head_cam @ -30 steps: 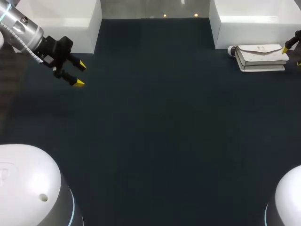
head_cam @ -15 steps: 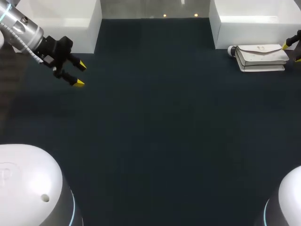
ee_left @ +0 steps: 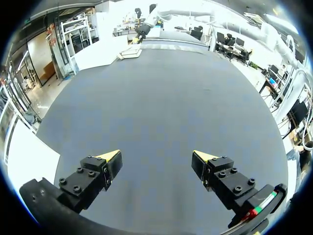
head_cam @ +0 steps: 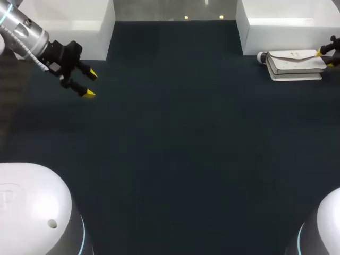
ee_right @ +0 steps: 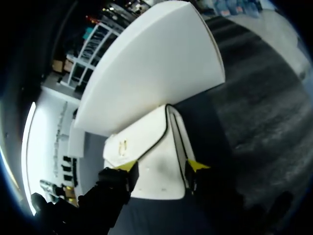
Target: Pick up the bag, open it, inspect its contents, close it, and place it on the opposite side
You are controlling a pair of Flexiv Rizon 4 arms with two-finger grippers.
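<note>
The white bag point(ee_right: 146, 161) lay flat on the dark surface point(head_cam: 186, 138), its near end between the spread fingers of the right claw point(ee_right: 161, 167), with one tip over the flap. The left claw point(ee_left: 156, 157) hung spread too, well apart from the bag.

White bag point(head_cam: 295, 62) with dark edge trim, dark blue-grey table point(head_cam: 180, 149), black left claw point(head_cam: 91, 83) yellow-tipped

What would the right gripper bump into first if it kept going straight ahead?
The white bag. It lies right ahead of the right gripper, with its near end about level with the yellow tips. I cannot tell whether they touch it.
</note>
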